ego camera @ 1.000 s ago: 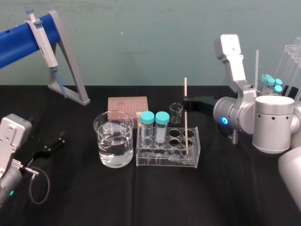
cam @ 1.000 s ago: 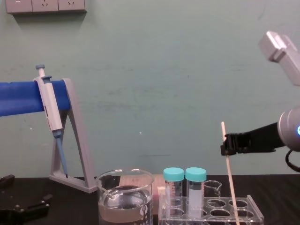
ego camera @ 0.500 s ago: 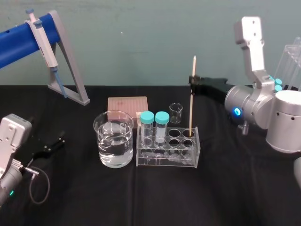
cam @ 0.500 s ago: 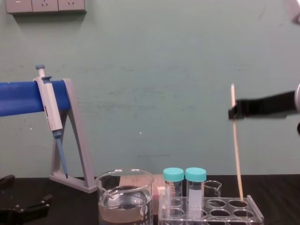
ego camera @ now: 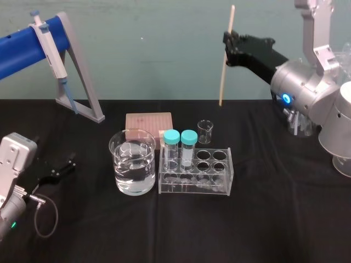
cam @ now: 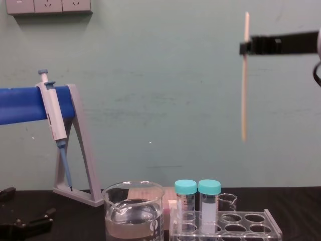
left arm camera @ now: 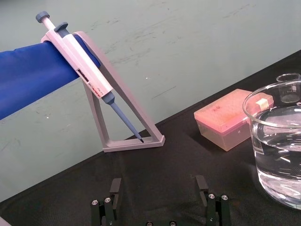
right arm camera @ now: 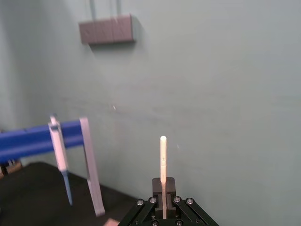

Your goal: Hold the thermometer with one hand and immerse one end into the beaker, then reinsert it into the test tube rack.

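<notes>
My right gripper [ego camera: 227, 48] is shut on the thermometer [ego camera: 225, 68], a thin cream-white rod held upright near its top end. In the chest view the thermometer [cam: 244, 93] hangs free in the air, its lower end well above the test tube rack [cam: 246, 232]. The right wrist view shows the rod [right arm camera: 163, 157] clamped between the jaws. The clear rack [ego camera: 194, 189] stands on the black table, with the water-filled beaker [ego camera: 132, 170] just to its left. My left gripper [left arm camera: 158, 185] rests open and empty at the table's left, near the beaker [left arm camera: 277, 141].
Two teal-capped tubes [ego camera: 180, 143] stand in the rack's left end. A small clear beaker [ego camera: 205, 131] and a pink box [ego camera: 148, 123] sit behind it. A pipette [ego camera: 50, 48] hangs on a blue-barred grey stand at the back left.
The right gripper has risen with the thermometer, drawing it fully out of the rack's right-hand hole and up into the air. The left arm has not moved.
</notes>
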